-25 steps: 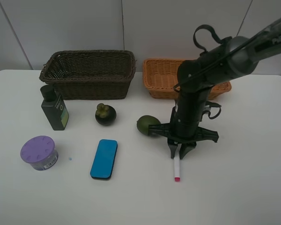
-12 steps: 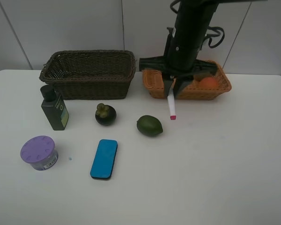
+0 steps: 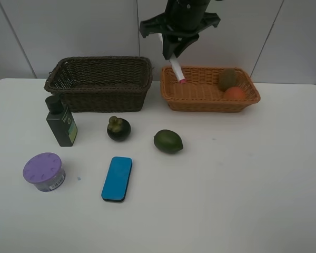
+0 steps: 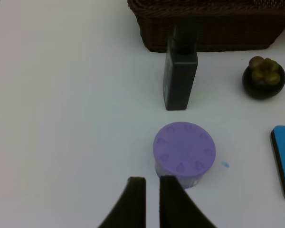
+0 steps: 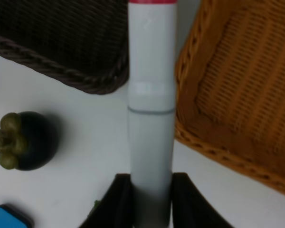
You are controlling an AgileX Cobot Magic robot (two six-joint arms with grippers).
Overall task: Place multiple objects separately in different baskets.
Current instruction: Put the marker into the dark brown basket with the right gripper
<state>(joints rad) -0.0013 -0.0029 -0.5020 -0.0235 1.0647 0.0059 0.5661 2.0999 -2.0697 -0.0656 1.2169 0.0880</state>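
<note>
My right gripper [image 3: 173,55] hangs high at the back, shut on the white marker [image 3: 176,71], whose pink cap points down over the left end of the orange-tan basket [image 3: 200,101]. The right wrist view shows the marker [image 5: 151,95] between the dark brown basket [image 5: 61,42] and the orange one [image 5: 242,95]. A kiwi [image 3: 227,79] and a peach [image 3: 235,93] lie in the orange basket. On the table are the green fruit [image 3: 168,141], mangosteen [image 3: 118,128], bottle [image 3: 60,122], purple-lidded tub [image 3: 43,171] and blue eraser [image 3: 117,178]. My left gripper [image 4: 152,197] is shut and holds nothing, just short of the tub [image 4: 184,152].
The dark brown basket [image 3: 100,81] stands at the back left with the bottle just in front of its left corner. A white wall rises close behind both baskets. The table's right half holds nothing but the orange basket.
My right gripper has lifted the marker off the table and carried it up, back and to the left, from beside the green fruit to above the orange basket's left end.
</note>
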